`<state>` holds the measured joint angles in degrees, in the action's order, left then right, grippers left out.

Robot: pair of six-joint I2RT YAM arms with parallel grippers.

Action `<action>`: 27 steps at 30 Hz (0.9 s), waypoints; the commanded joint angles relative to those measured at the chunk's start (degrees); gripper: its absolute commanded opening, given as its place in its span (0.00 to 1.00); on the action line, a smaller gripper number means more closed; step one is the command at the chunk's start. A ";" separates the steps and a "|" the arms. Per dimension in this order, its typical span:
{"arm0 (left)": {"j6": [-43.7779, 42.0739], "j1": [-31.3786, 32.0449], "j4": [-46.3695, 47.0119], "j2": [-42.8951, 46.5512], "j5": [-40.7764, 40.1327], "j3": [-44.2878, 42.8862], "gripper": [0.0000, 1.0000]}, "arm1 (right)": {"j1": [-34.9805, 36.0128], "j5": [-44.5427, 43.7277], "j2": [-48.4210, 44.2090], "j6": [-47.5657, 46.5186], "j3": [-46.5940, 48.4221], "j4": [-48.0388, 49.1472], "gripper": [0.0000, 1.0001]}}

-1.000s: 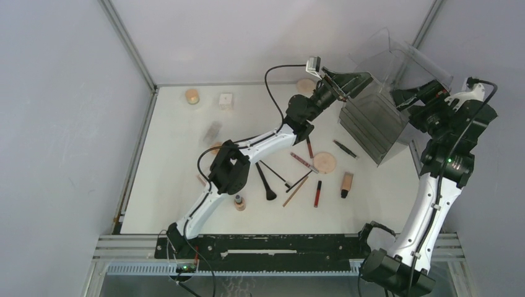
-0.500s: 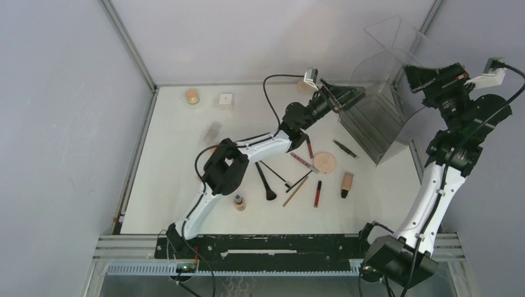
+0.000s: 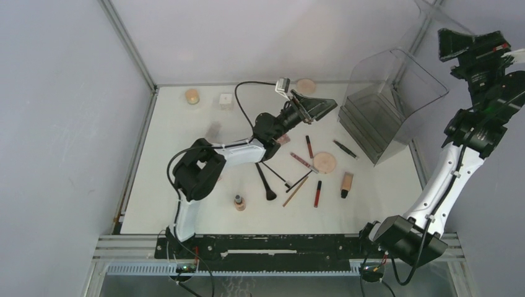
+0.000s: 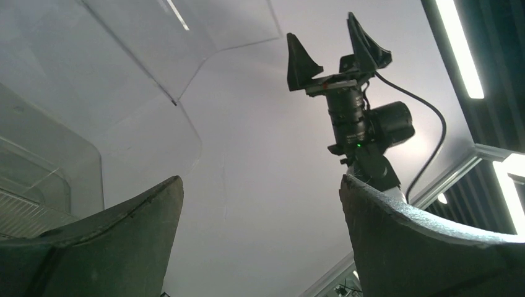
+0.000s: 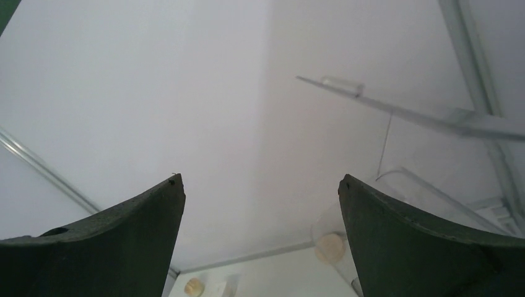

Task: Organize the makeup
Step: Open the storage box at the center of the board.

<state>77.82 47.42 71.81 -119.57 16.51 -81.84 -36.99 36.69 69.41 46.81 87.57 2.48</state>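
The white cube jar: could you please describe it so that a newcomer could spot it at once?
Find the far left corner of the white table, across from the clear organizer box. Two small things stand side by side there. The white cube jar is the right-hand one, square and white, whereas the round tan container beside it is neither.

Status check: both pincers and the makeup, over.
Left pincer open, empty, above the table. Right pincer open, empty, raised high beside the organizer. Makeup scattered on the table, none gripped. Organizer lid up; nothing seen blocking.
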 commanded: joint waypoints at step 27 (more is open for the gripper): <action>-14.33 -1.15 -9.08 17.31 1.57 12.83 1.00 | -1.43 2.49 -2.13 -2.56 0.49 -1.53 1.00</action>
<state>71.85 46.96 69.63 -110.59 18.65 -70.89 -38.61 36.88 71.46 46.39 87.15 2.52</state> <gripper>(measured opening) 0.998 1.000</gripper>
